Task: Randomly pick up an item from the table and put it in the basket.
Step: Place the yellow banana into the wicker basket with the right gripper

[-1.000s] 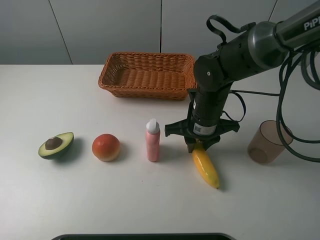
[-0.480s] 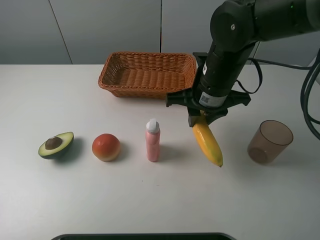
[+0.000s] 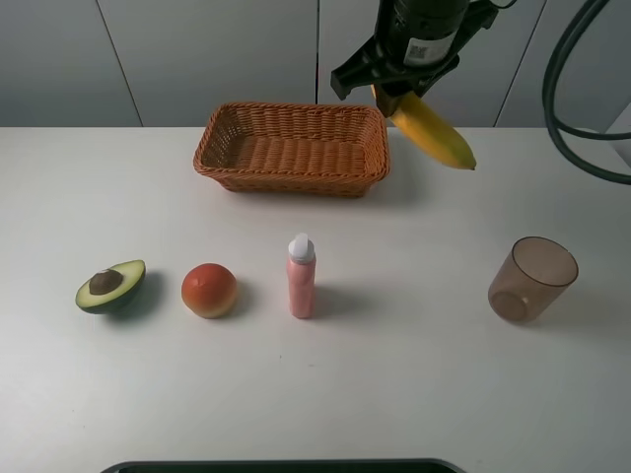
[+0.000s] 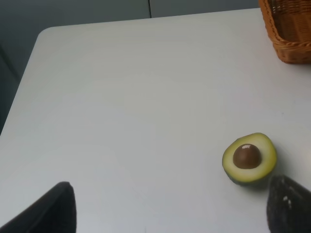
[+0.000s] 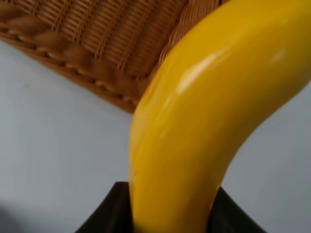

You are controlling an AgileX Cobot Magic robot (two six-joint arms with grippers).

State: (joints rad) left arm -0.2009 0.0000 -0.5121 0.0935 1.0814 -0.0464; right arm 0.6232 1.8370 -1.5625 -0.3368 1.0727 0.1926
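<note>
My right gripper [image 3: 392,97] is shut on the yellow banana [image 3: 432,132] and holds it high in the air, near the right end of the wicker basket [image 3: 292,149]. The banana's pointed tip points down and right, outside the basket. In the right wrist view the banana [image 5: 204,111] fills the frame between the dark fingers [image 5: 104,213], with the basket's rim [image 5: 87,63] behind it at the upper left. The basket is empty on the white table [image 3: 148,384]. My left gripper [image 4: 167,206] is open, with only its dark fingertips [image 4: 48,208] showing above the table [image 4: 121,97].
A halved avocado [image 3: 111,286] lies at the left, also in the left wrist view [image 4: 250,158]. A red-orange fruit [image 3: 209,290] and a pink bottle with a white cap [image 3: 301,276] stand mid-table. A brown translucent cup [image 3: 531,279] stands at the right.
My right gripper has lifted the banana off the table and carried it up and back, from beside the pink bottle to the basket's right end.
</note>
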